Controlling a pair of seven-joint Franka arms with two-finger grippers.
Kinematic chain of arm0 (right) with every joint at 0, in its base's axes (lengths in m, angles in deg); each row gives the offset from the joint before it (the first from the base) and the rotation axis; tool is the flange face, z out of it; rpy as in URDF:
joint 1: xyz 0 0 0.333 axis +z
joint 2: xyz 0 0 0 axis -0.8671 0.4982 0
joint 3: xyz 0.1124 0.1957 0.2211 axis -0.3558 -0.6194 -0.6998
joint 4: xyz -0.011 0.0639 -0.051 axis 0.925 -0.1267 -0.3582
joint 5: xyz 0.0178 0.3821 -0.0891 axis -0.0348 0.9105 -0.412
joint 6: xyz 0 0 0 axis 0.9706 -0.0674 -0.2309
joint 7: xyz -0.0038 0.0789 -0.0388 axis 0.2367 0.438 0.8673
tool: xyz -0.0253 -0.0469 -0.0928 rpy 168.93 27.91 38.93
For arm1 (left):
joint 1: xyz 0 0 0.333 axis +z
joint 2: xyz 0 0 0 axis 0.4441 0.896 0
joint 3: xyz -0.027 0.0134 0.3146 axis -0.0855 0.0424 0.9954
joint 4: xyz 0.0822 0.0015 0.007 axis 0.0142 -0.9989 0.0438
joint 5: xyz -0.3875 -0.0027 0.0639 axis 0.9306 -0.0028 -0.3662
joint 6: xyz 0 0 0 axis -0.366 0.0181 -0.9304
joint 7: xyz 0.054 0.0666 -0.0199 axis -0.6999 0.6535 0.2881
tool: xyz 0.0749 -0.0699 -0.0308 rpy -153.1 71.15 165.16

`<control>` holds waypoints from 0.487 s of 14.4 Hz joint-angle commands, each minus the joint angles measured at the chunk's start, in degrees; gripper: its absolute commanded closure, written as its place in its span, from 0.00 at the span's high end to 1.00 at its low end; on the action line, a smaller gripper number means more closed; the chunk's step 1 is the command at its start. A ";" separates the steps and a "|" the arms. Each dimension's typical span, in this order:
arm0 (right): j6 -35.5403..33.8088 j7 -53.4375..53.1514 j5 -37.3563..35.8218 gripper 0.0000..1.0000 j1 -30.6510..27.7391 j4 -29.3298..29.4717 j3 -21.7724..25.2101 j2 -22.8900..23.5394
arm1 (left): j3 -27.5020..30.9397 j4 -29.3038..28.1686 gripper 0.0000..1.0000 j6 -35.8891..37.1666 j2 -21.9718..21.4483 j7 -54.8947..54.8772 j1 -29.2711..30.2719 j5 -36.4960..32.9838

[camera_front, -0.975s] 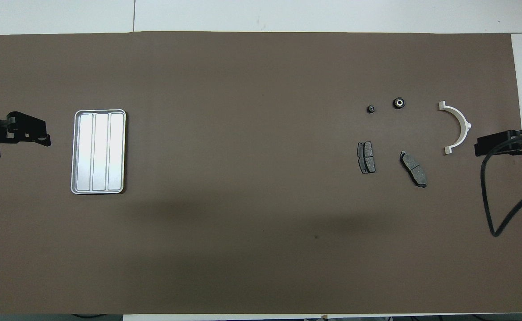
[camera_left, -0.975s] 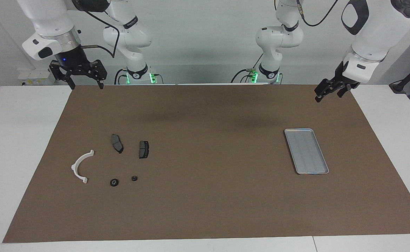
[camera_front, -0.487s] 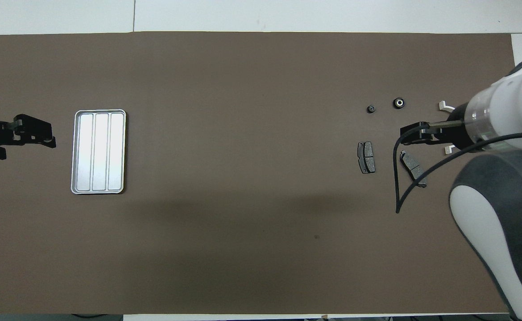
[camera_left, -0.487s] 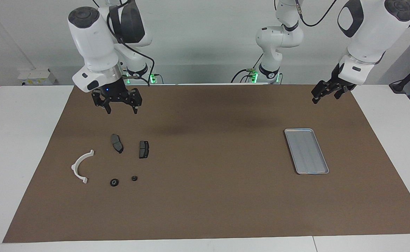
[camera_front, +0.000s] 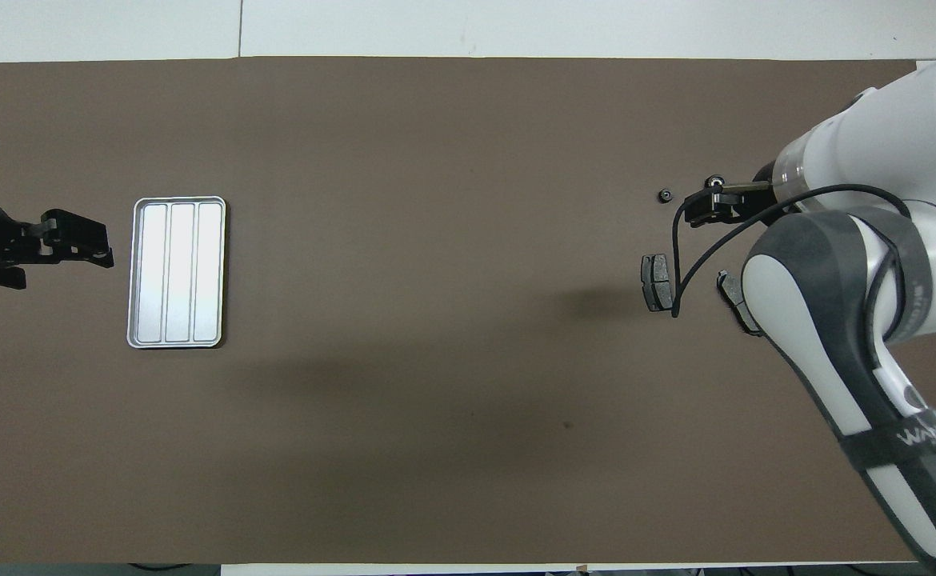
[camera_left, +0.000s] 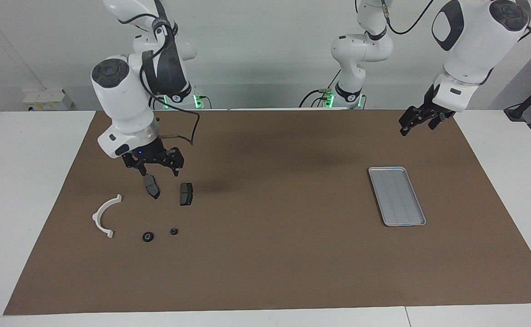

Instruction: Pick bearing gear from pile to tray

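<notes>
A brown mat [camera_left: 274,254] covers the white table [camera_left: 25,190]. The tray [camera_left: 396,195] is silver with ribbed stripes along its bottom. Two brake pads [camera_left: 186,194] are dark grey, the half-ring bracket [camera_left: 104,215] white, the two small round pieces [camera_left: 148,236] black. Both arms [camera_left: 125,104] are white with black grippers and dark grey panels

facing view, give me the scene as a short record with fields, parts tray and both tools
tray: silver tray, nothing in it, toward the left arm's end of the table
pile: white half-ring bracket, two brake pads, two small black round pieces, all on the brown mat
right tool: right tool, open, raised over the mat at the brake pads, holding nothing
left tool: left tool, open, waiting over the mat near the tray
task state: no part in the tray yet
</notes>
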 commanded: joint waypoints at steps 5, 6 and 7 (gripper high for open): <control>6.64 -3.13 -3.07 1.00 -0.78 1.39 -0.45 5.83 | 0.54 -4.00 1.00 -1.18 -3.21 1.53 -1.04 -0.14; 7.44 -3.30 -4.20 1.00 -0.78 2.00 -0.45 7.32 | 0.45 -4.35 1.00 -1.88 -3.30 1.01 -0.61 -0.14; 7.53 -4.09 -5.17 1.00 -0.78 3.13 -0.45 8.73 | 0.54 -4.35 1.00 -2.06 -3.30 0.74 -0.52 -0.22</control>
